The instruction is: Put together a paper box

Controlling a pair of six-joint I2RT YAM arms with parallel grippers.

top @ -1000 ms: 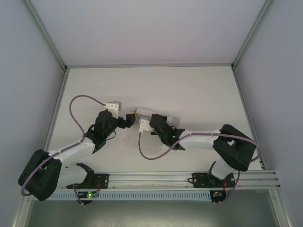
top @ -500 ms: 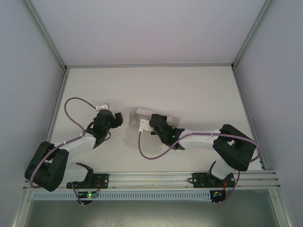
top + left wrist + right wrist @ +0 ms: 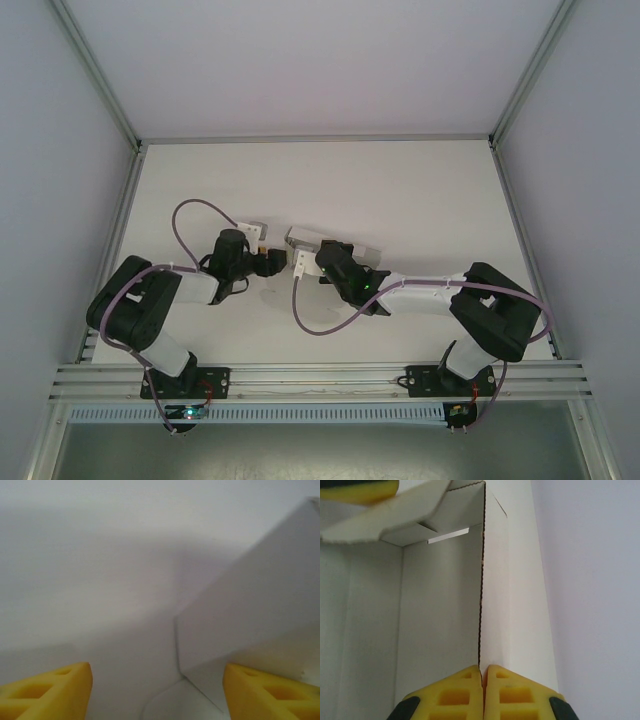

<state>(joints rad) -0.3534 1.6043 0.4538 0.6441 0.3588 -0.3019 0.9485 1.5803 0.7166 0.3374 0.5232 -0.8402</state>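
R gripper (image 3: pixel 483 674) pinches paper box (image 3: pixel 440 610) wall

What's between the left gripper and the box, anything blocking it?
Nothing visible. The left gripper is open, and the left wrist view has bare table between it and the box, whose panel stands just ahead at the right of that view. The right gripper is shut on a box wall.
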